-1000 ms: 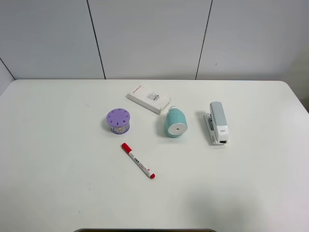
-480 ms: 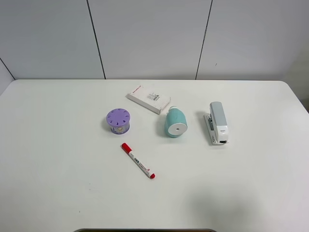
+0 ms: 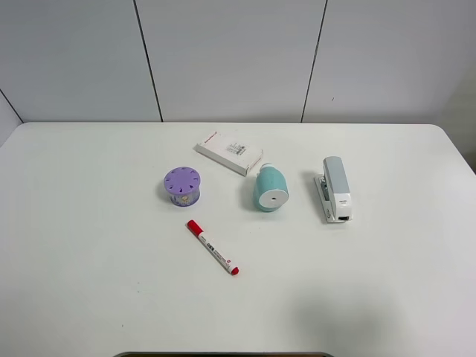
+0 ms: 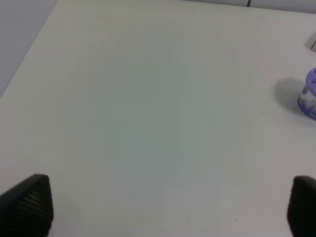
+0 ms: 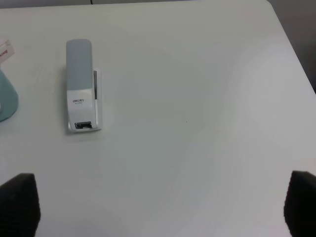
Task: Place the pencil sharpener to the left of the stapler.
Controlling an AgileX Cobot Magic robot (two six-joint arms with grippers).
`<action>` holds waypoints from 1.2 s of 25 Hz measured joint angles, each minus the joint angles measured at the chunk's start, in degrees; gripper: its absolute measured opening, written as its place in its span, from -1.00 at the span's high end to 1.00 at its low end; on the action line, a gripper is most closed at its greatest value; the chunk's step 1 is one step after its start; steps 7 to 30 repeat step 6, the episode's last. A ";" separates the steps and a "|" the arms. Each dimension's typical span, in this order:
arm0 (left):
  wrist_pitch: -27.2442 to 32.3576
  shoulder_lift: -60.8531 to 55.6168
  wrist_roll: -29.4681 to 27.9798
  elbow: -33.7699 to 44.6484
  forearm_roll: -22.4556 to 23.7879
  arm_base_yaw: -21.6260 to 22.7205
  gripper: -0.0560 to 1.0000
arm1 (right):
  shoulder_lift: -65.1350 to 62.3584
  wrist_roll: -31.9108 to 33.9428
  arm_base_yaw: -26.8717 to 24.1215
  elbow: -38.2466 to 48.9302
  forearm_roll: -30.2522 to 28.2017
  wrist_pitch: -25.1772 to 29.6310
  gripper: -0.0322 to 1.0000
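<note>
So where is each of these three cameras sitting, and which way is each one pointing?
Exterior high: mounted above the near table edge, looking down at the pencil sharpener, stapler, purple container, marker and white box; no arm shows.
Left wrist: on the left arm, facing bare table; open fingertips at the corners.
Right wrist: on the right arm, facing the stapler; open fingertips at the corners.
Shared: the right wrist and high views both show the stapler.
</note>
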 joint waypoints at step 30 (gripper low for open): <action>0.00 0.00 0.00 0.00 0.00 0.00 -0.91 | 0.00 -0.16 0.00 0.00 0.00 0.00 -0.98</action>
